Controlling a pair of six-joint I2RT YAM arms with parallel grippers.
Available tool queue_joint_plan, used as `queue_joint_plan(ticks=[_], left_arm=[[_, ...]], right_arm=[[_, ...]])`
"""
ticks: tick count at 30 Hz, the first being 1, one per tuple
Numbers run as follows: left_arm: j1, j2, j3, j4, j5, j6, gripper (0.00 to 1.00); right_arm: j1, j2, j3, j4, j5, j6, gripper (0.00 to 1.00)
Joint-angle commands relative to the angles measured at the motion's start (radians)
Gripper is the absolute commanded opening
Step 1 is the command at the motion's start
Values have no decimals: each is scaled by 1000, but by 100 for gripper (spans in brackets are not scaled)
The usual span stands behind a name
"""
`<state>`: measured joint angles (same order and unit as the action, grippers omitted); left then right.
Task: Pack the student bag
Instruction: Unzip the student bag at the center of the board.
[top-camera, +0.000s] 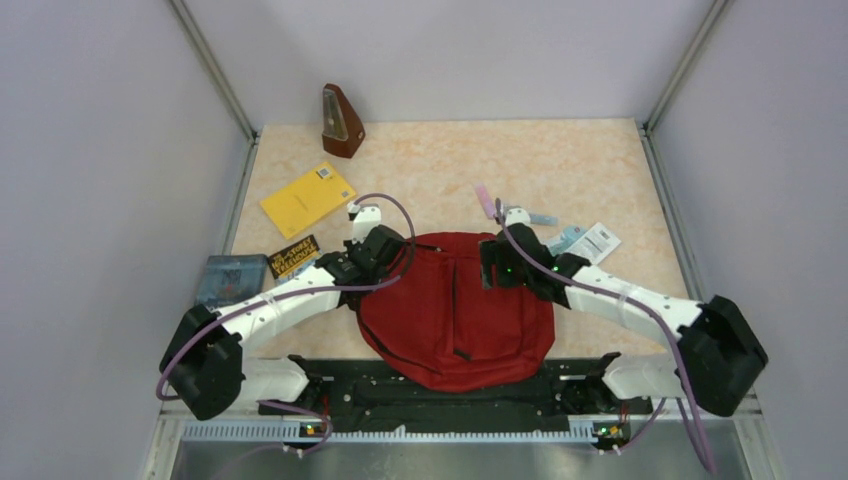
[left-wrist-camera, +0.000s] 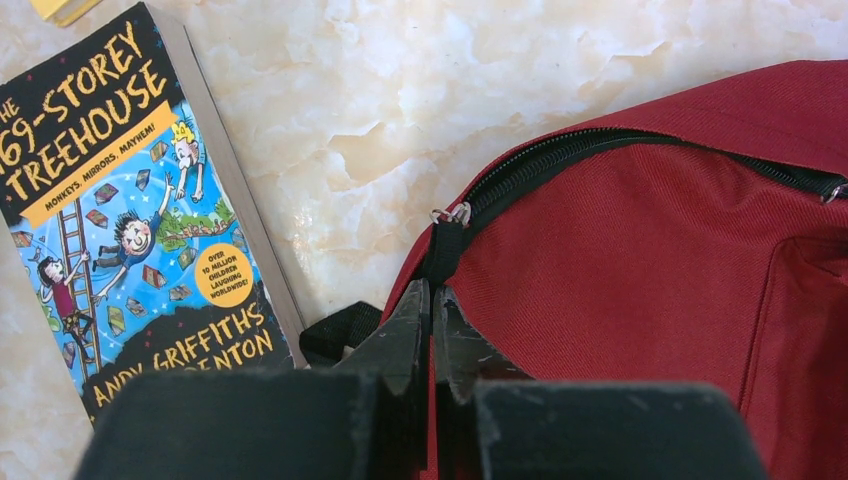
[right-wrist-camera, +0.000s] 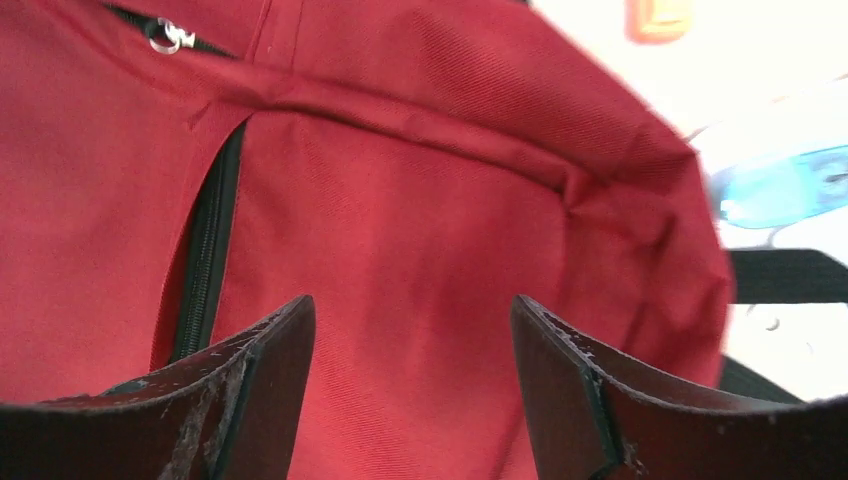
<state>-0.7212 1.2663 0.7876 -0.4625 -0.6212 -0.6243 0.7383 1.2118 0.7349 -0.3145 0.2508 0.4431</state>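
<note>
Now my left gripper (left-wrist-camera: 432, 296) pinches the black zip tab (left-wrist-camera: 446, 248) of the dark red cloth student bag (top-camera: 455, 310) at the near edge of the table (top-camera: 600, 170), likely to unzip it. My right gripper (right-wrist-camera: 410, 305) hangs wide over it, empty.

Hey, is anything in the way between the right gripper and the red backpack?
Nothing visible. The open right gripper hangs directly over the red backpack, and only bare fabric shows between its jaws.
</note>
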Motion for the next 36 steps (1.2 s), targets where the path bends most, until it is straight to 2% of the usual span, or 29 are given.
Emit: queue_joint_plan(ticks=[1, 5, 10, 18, 20, 28, 36], left_arm=[[3, -31, -4, 21, -9, -5, 0], [3, -41, -17, 24, -3, -9, 0], [3, -44, -24, 21, -4, -18, 0], [3, -48, -33, 24, 1, -26, 0], [2, -48, -32, 21, 2, -26, 0], [3, -61, -47, 33, 24, -28, 0], [3, -74, -69, 53, 51, -49, 0]], right_arm=[[74, 97, 92, 54, 14, 47, 70], [133, 167, 133, 72, 18, 48, 70], [170, 204, 147, 138, -57, 84, 70], [191, 281, 199, 149, -6, 70, 70], [199, 292, 209, 171, 7, 22, 70], [204, 333, 227, 399, 37, -347, 76], [126, 478, 334, 485, -189, -470, 77]])
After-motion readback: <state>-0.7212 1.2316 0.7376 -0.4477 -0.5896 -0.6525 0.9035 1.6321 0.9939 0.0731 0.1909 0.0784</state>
